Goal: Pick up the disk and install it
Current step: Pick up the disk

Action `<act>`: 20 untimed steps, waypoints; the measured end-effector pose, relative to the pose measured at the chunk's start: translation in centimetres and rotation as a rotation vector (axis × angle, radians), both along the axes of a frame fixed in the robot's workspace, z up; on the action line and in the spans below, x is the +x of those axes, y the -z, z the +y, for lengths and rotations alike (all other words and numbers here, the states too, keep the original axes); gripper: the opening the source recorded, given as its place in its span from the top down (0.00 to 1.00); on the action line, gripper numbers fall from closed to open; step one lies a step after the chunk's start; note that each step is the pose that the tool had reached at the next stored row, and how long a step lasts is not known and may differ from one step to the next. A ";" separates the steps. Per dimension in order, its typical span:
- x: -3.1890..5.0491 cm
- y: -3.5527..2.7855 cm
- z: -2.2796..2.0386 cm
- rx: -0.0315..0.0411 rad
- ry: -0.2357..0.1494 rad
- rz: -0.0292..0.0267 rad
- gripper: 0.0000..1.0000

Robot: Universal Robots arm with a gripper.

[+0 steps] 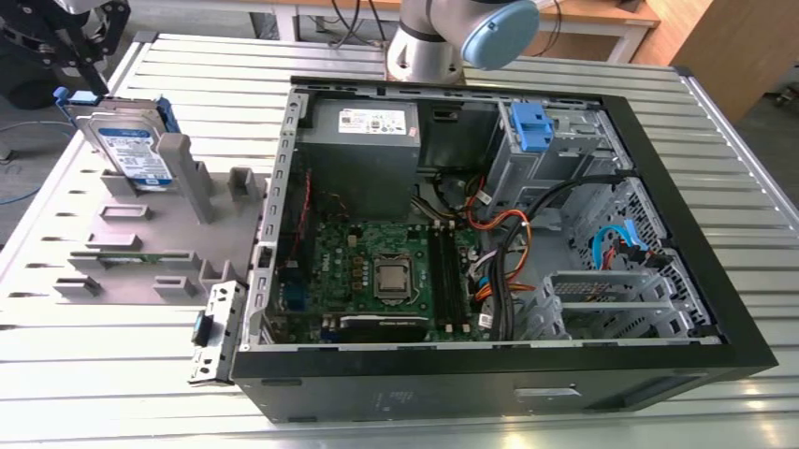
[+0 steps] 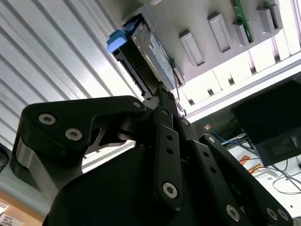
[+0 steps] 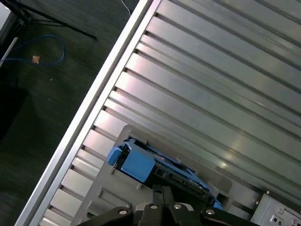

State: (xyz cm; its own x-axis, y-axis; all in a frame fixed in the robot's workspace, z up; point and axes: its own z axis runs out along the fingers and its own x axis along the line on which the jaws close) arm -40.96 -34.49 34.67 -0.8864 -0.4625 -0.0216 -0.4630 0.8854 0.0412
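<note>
Open room above the disk (image 1: 131, 140) and on the exterior view's left of it; disk seated upright on edge in a slot of the grey fixture (image 1: 150, 238), blue carrier tab uppermost; on the fixture's other side, just beside it, the open computer case (image 1: 500, 383), well apart from the disk; near the disk in the first wrist view, the long edge of the table (image 3: 91, 113), dark floor (image 3: 33, 108) beyond. Poised right over the disk's upper corner, the gripper (image 1: 78, 82), pointing down; how far open, and whether gripping anything, impossible to tell. Ribbed metal slats across the whole table top; arm (image 1: 450, 37) rising behind the case.
</note>
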 end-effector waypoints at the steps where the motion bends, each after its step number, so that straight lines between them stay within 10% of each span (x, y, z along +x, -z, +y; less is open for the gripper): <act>1: 0.00 0.00 0.00 0.0000 -0.017 0.0000 0.89; 20: 0.00 0.02 0.00 0.0000 -0.355 0.0000 0.89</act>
State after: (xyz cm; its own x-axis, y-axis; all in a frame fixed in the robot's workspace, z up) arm -40.96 -34.49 34.65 -0.6703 -0.7418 -0.0216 -0.7419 0.6692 0.0412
